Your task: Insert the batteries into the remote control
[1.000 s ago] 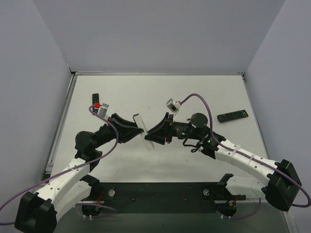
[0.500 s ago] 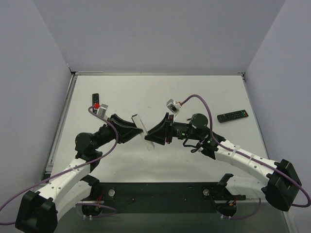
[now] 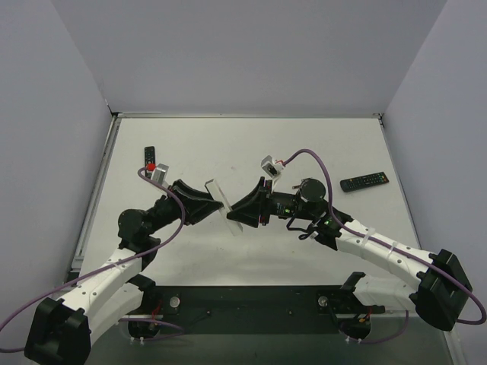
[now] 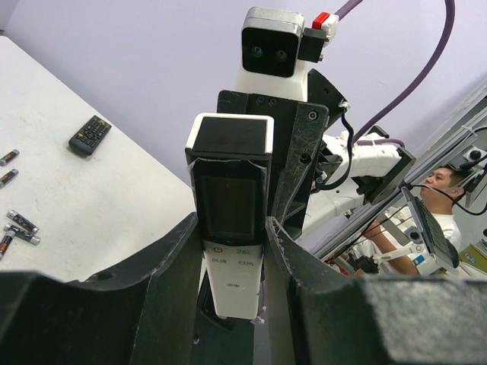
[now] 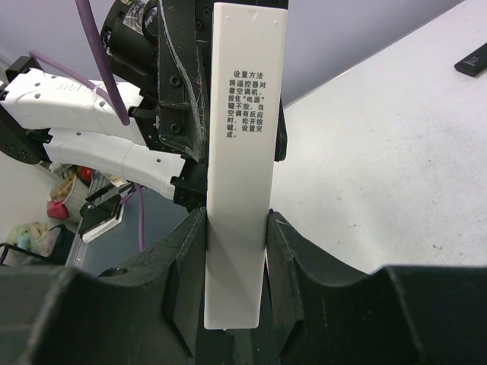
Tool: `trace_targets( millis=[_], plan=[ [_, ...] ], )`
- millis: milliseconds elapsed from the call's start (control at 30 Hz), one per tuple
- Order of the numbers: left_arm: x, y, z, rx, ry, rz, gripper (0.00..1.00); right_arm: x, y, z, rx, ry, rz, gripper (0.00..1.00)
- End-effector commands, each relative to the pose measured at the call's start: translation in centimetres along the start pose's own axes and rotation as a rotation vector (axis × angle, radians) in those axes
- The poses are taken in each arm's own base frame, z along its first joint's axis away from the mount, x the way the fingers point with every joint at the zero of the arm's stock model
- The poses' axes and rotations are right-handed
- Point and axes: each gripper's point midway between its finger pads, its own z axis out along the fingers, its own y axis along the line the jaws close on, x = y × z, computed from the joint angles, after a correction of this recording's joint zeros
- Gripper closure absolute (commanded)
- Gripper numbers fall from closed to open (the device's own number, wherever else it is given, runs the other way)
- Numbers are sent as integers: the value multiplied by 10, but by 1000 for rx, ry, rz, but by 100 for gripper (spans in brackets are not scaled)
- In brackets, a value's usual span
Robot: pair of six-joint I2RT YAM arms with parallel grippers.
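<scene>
A white remote control (image 3: pixel 224 205) hangs above the table between the two arms, tilted. My left gripper (image 3: pixel 208 202) is shut on one end of it and my right gripper (image 3: pixel 242 212) on the other. The left wrist view shows its front with a dark display (image 4: pixel 230 152), pinched between the left gripper's (image 4: pixel 232 228) black fingers. In the right wrist view its plain back with printed text (image 5: pixel 247 114) stands between the right gripper's (image 5: pixel 237 217) fingers. Several batteries (image 4: pixel 21 221) lie on the table at the far left of the left wrist view; the top view does not show them.
A black remote (image 3: pixel 364 182) lies at the right of the table, also seen as the black remote (image 4: pixel 90 134) in the left wrist view. A smaller black remote lies at the left. Grey walls close in the table on three sides.
</scene>
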Motion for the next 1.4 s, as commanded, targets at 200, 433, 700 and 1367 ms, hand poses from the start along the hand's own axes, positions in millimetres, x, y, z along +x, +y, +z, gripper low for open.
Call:
trace_targets(
  millis=[200, 433, 700, 1367],
  plan=[
    [-120, 9, -12, -115, -535, 164, 100, 61, 24, -24, -143, 228, 85, 78],
    [-128, 10, -13, -122, -555, 178, 100, 64, 22, -28, -134, 228, 89, 78],
    [-128, 11, -12, -127, -542, 181, 100, 64, 23, -33, -125, 221, 91, 80],
    [-61, 33, -5, -306, -111, 349, 100, 67, -100, -149, 824, 219, 220, 90]
  ],
)
